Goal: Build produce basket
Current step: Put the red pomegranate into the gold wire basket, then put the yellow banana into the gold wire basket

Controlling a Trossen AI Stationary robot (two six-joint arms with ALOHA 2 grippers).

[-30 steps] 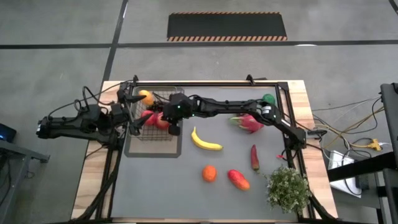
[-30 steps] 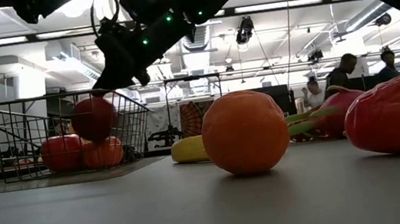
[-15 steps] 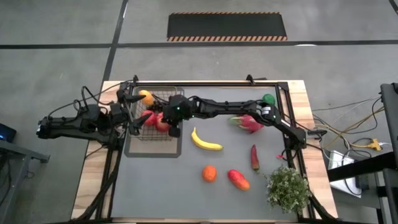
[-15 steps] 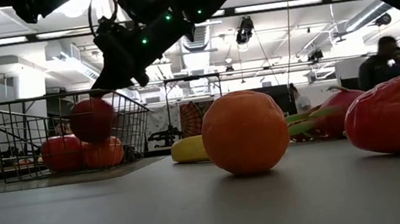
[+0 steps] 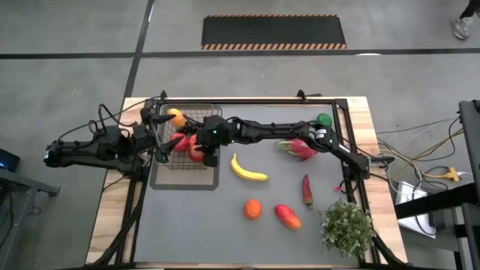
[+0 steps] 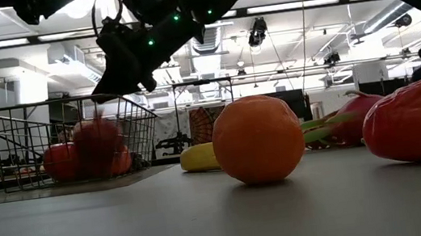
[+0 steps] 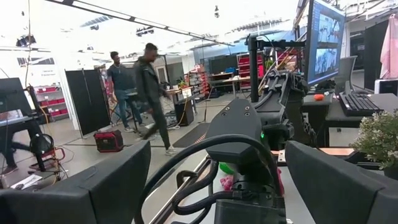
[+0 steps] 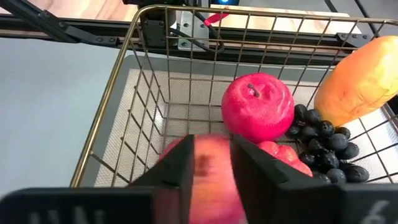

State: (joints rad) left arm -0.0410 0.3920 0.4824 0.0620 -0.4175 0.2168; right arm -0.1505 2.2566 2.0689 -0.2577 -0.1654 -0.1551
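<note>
The right gripper (image 5: 204,149) hangs over the wire basket (image 8: 130,118), its fingers spread apart, and a blurry red apple (image 8: 208,183) shows between them. Another red apple (image 8: 257,106), dark grapes (image 8: 323,144) and a mango (image 8: 364,79) lie inside. The left gripper (image 5: 156,141) waits at the basket's left side, fingers spread.

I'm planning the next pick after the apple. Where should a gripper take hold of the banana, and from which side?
Grip the banana at its thick middle, coming straight down from above. It lies flat and alone on the grey mat, running diagonally, so the fingers should close across its narrow width, not along its curve. The right gripper, at the basket, is nearest.
</note>
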